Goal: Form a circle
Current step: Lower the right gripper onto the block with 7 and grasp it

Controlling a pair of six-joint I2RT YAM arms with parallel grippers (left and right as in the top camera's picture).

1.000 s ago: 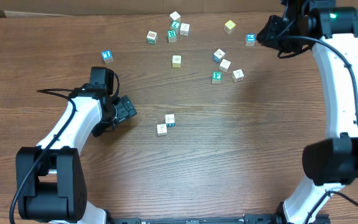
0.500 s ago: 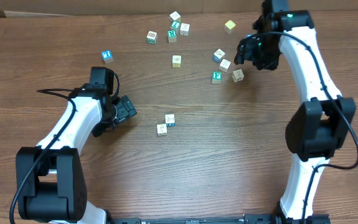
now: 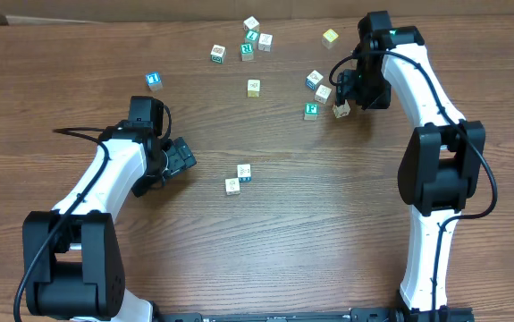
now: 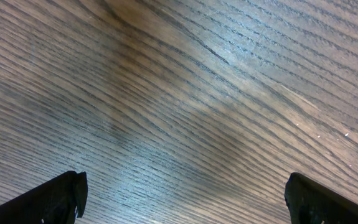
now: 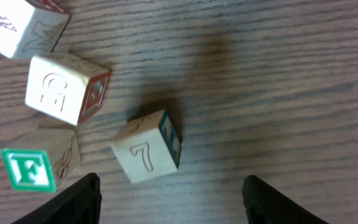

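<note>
Circle cubes, four small cream alphabet blocks, lie loosely clustered near the worktop's far edge, right of centre. The right gripper hangs just above the "7" cube, its jaws spread wide to either side and gripping nothing. The "G" cube and "F" cube sit just beside it. The left gripper gapes fully over bare wood, empty.

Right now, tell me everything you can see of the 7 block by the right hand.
The 7 block is a small cream wooden cube, an outlined 7 on its top face and blue print on one side. It sits flat on the table, turned askew to the grain, touching nothing else, just ahead of the right hand's open fingers.
</note>
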